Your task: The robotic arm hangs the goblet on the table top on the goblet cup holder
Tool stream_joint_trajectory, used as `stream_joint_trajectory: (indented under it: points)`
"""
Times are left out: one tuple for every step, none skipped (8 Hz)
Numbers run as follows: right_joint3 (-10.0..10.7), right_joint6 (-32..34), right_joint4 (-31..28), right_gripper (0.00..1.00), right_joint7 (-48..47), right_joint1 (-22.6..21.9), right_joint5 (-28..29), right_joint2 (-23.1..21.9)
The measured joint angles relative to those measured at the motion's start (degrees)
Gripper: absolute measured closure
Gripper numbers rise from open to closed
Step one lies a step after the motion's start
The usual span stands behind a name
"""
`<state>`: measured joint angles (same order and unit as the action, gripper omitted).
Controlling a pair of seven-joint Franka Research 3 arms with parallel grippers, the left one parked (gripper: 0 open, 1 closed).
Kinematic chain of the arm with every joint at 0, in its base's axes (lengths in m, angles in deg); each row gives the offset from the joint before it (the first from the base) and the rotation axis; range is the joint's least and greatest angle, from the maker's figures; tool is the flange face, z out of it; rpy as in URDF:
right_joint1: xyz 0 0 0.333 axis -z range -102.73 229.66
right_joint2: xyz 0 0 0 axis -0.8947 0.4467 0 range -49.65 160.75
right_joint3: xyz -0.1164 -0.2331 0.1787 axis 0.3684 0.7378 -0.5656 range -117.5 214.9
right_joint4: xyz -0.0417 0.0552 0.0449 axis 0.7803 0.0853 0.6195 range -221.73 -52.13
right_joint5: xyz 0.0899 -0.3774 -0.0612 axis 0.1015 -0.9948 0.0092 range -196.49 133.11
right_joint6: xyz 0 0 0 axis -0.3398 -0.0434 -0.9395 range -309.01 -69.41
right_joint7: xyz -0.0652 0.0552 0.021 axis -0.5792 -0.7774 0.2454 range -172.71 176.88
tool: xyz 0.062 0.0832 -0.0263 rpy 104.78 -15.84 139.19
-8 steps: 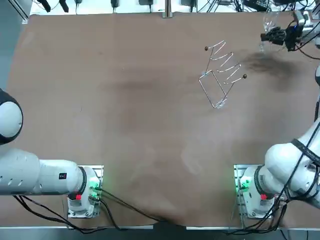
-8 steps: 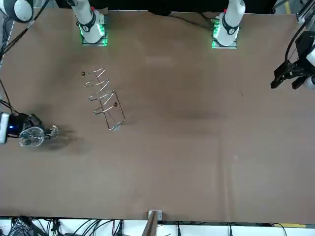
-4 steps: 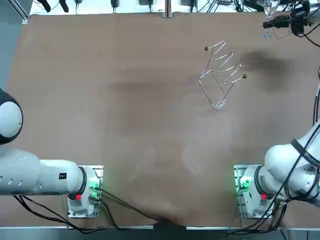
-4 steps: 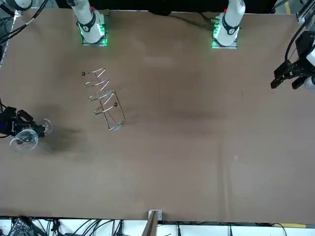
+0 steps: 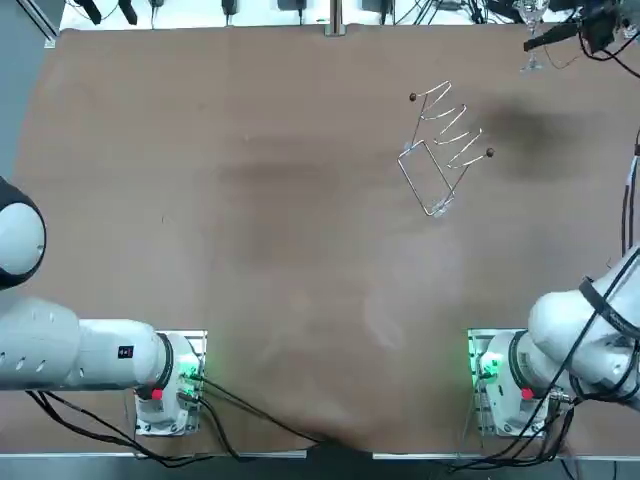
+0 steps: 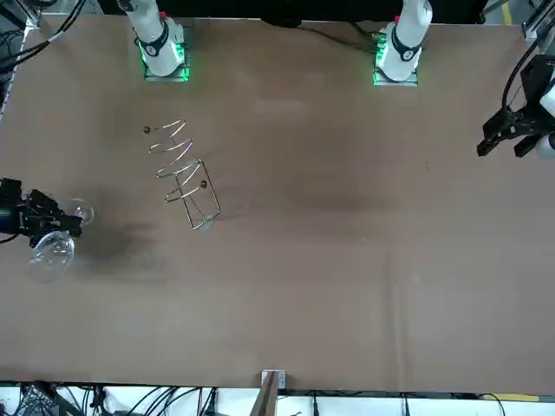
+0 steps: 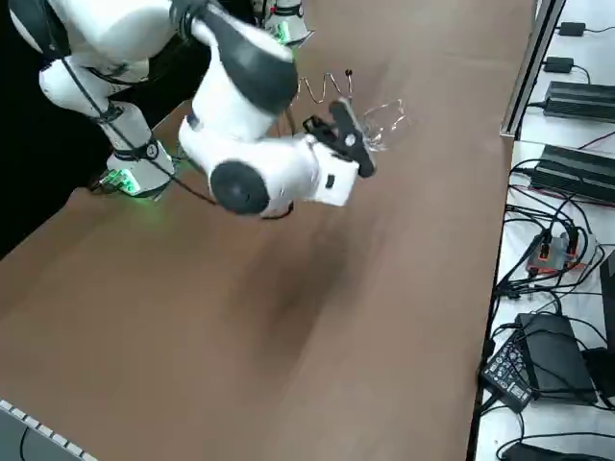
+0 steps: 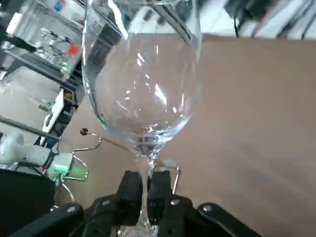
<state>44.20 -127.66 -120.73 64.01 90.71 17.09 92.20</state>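
Note:
A clear goblet is held by its stem in my right gripper, which is shut on it. In the top view the gripper sits at the table's far right corner, the goblet reaching over the far edge. The front view shows the goblet tilted in the gripper, clear of the table with its shadow beside it. The wire goblet holder stands empty on the table, nearer the middle than the gripper; it also shows in the front view and the wrist view.
The table's far edge and right edge run close to the gripper. Cables and power units lie on the bench beyond the right edge. The right arm's white links hang over the table between its base and the holder.
The gripper has carried the goblet up off the table and toward the far right corner. The goblet has tipped, its bowl now past the far edge. The holder has not moved.

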Motion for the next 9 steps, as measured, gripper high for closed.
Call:
stream_joint_trajectory:
  points:
    - [0.0,-0.3,0.0,0.9,-4.3,-1.4,-2.3,-1.6]
    - [0.0,-0.8,0.0,0.9,-8.7,-2.7,-4.5,-2.8]
    - [0.0,-1.4,0.0,0.9,-13.9,-3.9,-6.8,-3.6]
    - [0.0,-1.8,0.0,0.9,-19.8,-5.1,-9.3,-4.2]
    - [0.0,-2.0,0.0,0.9,-25.7,-6.5,-11.9,-4.7]
    - [0.0,-2.2,0.0,0.9,-31.8,-8.0,-14.2,-5.2]
    - [-0.1,-2.2,0.0,0.9,-38.1,-9.3,-15.5,-5.4]
    - [-0.1,-2.2,0.0,0.9,-43.6,-10.5,-16.2,-5.4]
    - [-0.1,-2.2,-0.2,0.9,-48.4,-11.6,-16.8,-5.4]
